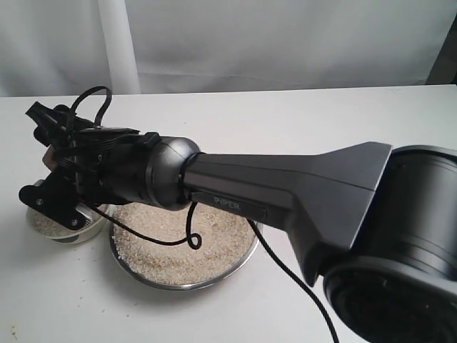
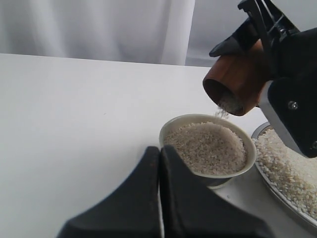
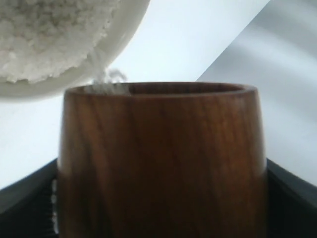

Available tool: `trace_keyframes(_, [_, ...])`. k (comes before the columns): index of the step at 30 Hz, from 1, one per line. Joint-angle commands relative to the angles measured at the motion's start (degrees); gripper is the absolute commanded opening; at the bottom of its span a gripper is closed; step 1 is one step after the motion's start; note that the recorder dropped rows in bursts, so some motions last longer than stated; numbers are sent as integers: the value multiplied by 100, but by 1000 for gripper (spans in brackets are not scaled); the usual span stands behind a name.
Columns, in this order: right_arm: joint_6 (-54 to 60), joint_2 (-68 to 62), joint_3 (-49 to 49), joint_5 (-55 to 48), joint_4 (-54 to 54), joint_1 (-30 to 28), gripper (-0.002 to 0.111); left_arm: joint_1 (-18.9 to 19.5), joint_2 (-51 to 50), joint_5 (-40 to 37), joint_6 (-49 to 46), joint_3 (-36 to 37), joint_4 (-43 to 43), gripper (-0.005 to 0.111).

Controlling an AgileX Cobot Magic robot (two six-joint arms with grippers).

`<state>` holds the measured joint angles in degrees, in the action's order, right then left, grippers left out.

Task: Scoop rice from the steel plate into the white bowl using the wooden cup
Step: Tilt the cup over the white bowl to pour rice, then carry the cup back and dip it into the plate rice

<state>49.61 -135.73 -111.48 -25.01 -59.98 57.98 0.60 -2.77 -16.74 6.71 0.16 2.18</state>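
Note:
My right gripper [image 1: 50,139] is shut on the reddish-brown wooden cup [image 2: 237,79] and holds it tilted, mouth down, above the white bowl [image 2: 170,130]. A thin stream of rice [image 2: 222,111] falls from the cup's lip into the bowl, which is heaped with rice [image 2: 208,148] nearly to its rim. The right wrist view has the cup [image 3: 161,158] filling the picture, with the bowl [image 3: 119,44] beyond it. The steel plate [image 1: 246,259] sits just right of the bowl [image 1: 84,233], with a wide bed of rice [image 1: 178,246] in it. My left gripper [image 2: 159,161] is shut and empty, raised well above the table.
The right arm [image 1: 285,186] stretches across the plate from the lower right, and its cable [image 1: 189,236] dangles over the rice. A white curtain [image 1: 250,36] hangs behind the white table [image 1: 285,114].

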Motion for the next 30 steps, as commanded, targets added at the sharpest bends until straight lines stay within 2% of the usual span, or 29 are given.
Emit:
trace_keyframes(1, [6,60,-57,21,-260,80,0,8,-7,38,24,-16,-28,0])
trace_keyframes(12, [-56,133,-57,-261,-119,198,0,8,-7,38,37,-16,-28,0])
trace_keyframes(16, [-353,285,-67,-611,396,201,0,8,-7,38,37,-16,-28,0])
trace_keyframes(19, [-638,647,-255,-1279,1544,74,0,8,-7,38,37,-16,-28,0])
trace_keyframes(22, [-658,1043,-329,-2178,2225,-73,0,8,-7,38,37,-16,-28,0])
trace_keyframes(27, [-305,1374,-308,-3734,2322,-369,0,8,-7,38,37,-16,-28,0])
trace_keyframes(30, [-189,1432,-109,-3967,2198,-549,0,8,-7,38,37,-16,-28,0])
